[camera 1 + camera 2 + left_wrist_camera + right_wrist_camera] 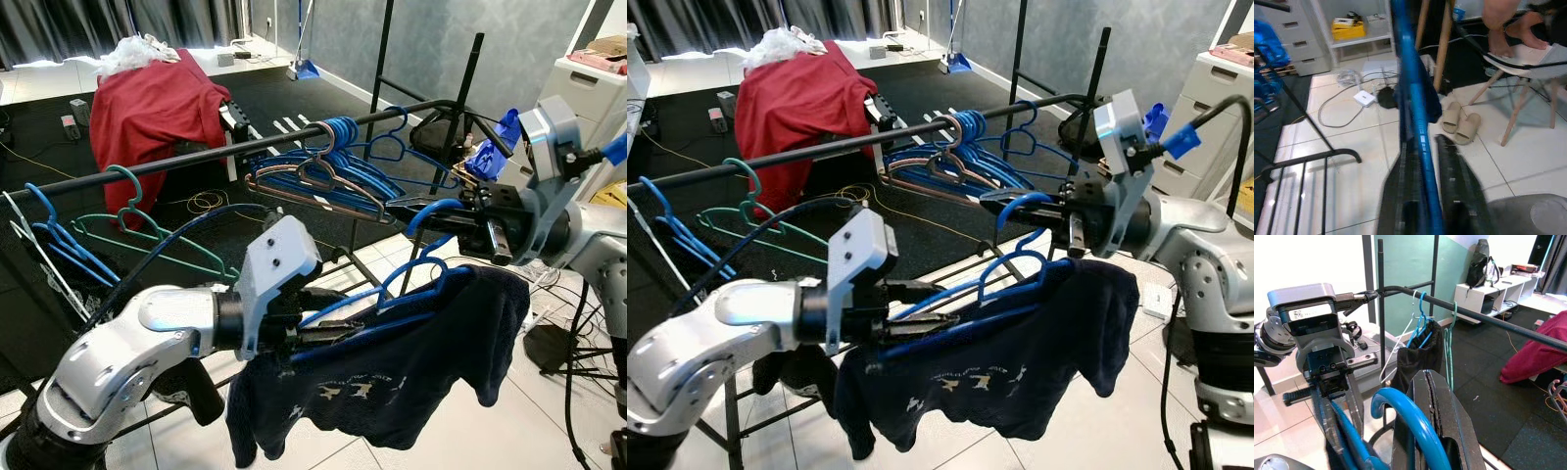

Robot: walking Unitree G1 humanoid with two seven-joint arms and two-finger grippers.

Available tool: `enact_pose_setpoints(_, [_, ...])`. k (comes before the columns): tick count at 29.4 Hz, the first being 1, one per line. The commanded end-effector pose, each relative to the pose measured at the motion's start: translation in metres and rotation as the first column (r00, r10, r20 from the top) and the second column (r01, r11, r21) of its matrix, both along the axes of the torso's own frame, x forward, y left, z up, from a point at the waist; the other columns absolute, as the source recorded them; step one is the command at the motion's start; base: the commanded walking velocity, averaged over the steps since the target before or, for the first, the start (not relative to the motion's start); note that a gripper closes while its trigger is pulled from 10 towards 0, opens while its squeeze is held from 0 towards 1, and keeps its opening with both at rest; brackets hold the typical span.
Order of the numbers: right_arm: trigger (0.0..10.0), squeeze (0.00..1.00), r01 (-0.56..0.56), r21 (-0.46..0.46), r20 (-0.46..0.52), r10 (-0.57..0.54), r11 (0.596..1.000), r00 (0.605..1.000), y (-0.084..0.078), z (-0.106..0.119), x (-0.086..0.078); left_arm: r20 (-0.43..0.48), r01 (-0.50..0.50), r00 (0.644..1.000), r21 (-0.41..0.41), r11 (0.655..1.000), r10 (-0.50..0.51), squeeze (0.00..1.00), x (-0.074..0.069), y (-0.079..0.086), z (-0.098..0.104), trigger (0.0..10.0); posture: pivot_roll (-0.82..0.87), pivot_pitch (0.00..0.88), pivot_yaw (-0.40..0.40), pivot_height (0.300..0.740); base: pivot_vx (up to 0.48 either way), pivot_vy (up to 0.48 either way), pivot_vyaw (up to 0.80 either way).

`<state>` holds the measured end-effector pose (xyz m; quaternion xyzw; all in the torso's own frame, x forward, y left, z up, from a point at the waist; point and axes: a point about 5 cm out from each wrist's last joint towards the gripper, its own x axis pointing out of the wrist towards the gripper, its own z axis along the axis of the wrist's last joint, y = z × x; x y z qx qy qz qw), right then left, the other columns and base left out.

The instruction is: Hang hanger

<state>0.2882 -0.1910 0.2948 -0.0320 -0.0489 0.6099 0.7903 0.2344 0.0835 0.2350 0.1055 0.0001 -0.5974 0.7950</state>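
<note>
A blue hanger (pixel 411 279) carries a dark navy shirt (pixel 392 377) and hangs between both arms, in front of and below the black rail (pixel 196 157). My left gripper (pixel 328 335) is open around the hanger's upper shoulder bar; in the left wrist view the blue bar (pixel 1418 127) runs between the black fingers (pixel 1459 191). My right gripper (pixel 394 209) is shut on the hanger's hook (pixel 431 209), just below the rail's right part. The hook (pixel 1400 418) curls against the closed fingers (pixel 1437 411) in the right wrist view.
Several blue and pink hangers (pixel 333 166) crowd the rail's right part; a teal hanger (pixel 137 225) and blue ones (pixel 54 240) hang further left. A red cloth heap (pixel 157 108) lies behind. White drawers (pixel 598 83) stand right. A person's feet (pixel 1508 22) are on a white stool; slippers (pixel 1462 122) and cables are on the floor.
</note>
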Motion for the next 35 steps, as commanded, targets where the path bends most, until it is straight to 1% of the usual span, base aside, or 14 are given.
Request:
enact_pose_setpoints(1, [10.0, 0.00, -0.015, 0.009, 0.044, 0.015, 1.000, 0.999, 0.004, 0.009, -0.002, -0.009, 0.010, 1.000, 0.004, 1.000, -0.010, 0.00, -0.001, -0.004, -0.001, 0.0, -0.03, 0.000, -0.008, 0.740, 0.000, 0.000, 0.00])
enact_pose_setpoints(12, [10.0, 0.00, -0.003, 0.014, 0.038, 0.002, 1.000, 0.999, 0.004, 0.007, -0.001, 0.008, 0.013, 1.000, 0.012, 1.000, -0.013, 0.00, -0.001, 0.004, 0.003, 0.0, -0.03, 0.000, -0.009, 0.740, 0.000, 0.000, 0.00])
enact_pose_setpoints(13, [10.0, 0.93, 0.001, 0.031, 0.033, -0.002, 1.000, 0.999, 0.002, 0.008, 0.001, 0.016, 0.014, 1.000, 0.010, 1.000, -0.014, 0.00, 0.000, 0.005, 0.006, 0.0, -0.03, 0.000, -0.013, 0.740, 0.000, 0.000, 0.00])
enact_pose_setpoints(14, [10.0, 1.00, -0.004, 0.024, 0.029, 0.003, 1.000, 1.000, 0.000, 0.007, 0.000, 0.027, 0.020, 0.999, 0.007, 1.000, -0.021, 0.00, 0.000, 0.007, 0.008, 0.0, -0.03, 0.000, -0.017, 0.740, 0.000, 0.000, 0.00])
enact_pose_setpoints(21, [10.0, 1.00, 0.002, 0.007, 0.016, -0.002, 1.000, 1.000, -0.008, 0.004, -0.001, 0.044, 0.025, 0.999, 0.005, 1.000, -0.025, 0.00, 0.001, 0.013, 0.014, 0.0, -0.03, 0.000, -0.021, 0.740, 0.000, 0.000, 0.00])
enact_pose_setpoints(23, [10.0, 1.00, 0.022, -0.008, 0.003, -0.022, 1.000, 1.000, -0.018, 0.002, -0.002, 0.056, 0.011, 0.998, 0.013, 1.000, -0.012, 0.00, 0.003, 0.022, 0.018, 0.0, -0.03, 0.000, -0.023, 0.740, 0.000, 0.000, 0.00])
enact_pose_setpoints(24, [10.0, 1.00, 0.073, -0.058, -0.040, -0.076, 0.996, 0.996, -0.045, -0.001, -0.011, 0.092, -0.050, 0.995, 0.050, 0.997, 0.046, 0.00, 0.010, 0.050, 0.029, 0.0, -0.04, 0.000, -0.031, 0.740, 0.000, 0.000, 0.00])
enact_pose_setpoints(25, [10.0, 1.00, 0.073, -0.058, -0.040, -0.076, 0.996, 0.996, -0.045, -0.001, -0.011, 0.092, -0.050, 0.995, 0.050, 0.997, 0.046, 0.00, 0.010, 0.050, 0.029, 0.0, -0.04, 0.000, -0.031, 0.740, 0.000, 0.000, 0.00])
enact_pose_setpoints(26, [10.0, 1.00, 0.101, -0.082, -0.067, -0.107, 0.991, 0.992, -0.058, -0.002, -0.018, 0.113, -0.082, 0.991, 0.075, 0.994, 0.074, 0.00, 0.012, 0.062, 0.035, 0.0, -0.04, 0.000, -0.031, 0.740, 0.000, 0.000, 0.00])
enact_pose_setpoints(31, [10.0, 1.00, 0.074, -0.103, -0.108, -0.085, 0.992, 0.991, -0.059, -0.006, -0.025, 0.119, -0.089, 0.990, 0.081, 0.993, 0.080, 0.00, 0.012, 0.064, 0.036, 0.0, -0.05, 0.000, -0.032, 0.740, 0.000, 0.000, 0.00])
enact_pose_setpoints(32, [10.0, 0.75, 0.036, -0.127, -0.153, -0.055, 0.991, 0.987, -0.059, -0.013, -0.032, 0.120, -0.090, 0.990, 0.080, 0.993, 0.080, 0.00, 0.013, 0.065, 0.036, 0.0, -0.05, 0.000, -0.033, 0.740, 0.000, 0.000, 0.00])
enact_pose_setpoints(33, [10.0, 0.75, 0.036, -0.127, -0.153, -0.055, 0.991, 0.987, -0.059, -0.013, -0.032, 0.120, -0.090, 0.990, 0.080, 0.993, 0.080, 0.00, 0.013, 0.065, 0.036, 0.0, -0.05, 0.000, -0.033, 0.740, 0.000, 0.000, 0.00])
enact_pose_setpoints(34, [10.0, 0.55, 0.002, -0.150, -0.197, -0.032, 0.989, 0.980, -0.059, -0.019, -0.039, 0.118, -0.085, 0.990, 0.077, 0.993, 0.075, 0.00, 0.012, 0.063, 0.036, 0.0, -0.06, 0.000, -0.032, 0.740, 0.000, 0.000, 0.00])
enact_pose_setpoints(35, [10.0, 0.55, -0.019, -0.164, -0.224, -0.018, 0.986, 0.974, -0.059, -0.023, -0.043, 0.117, -0.080, 0.991, 0.074, 0.994, 0.071, 0.00, 0.012, 0.062, 0.036, 0.0, -0.06, 0.000, -0.032, 0.740, 0.000, 0.000, 0.00])
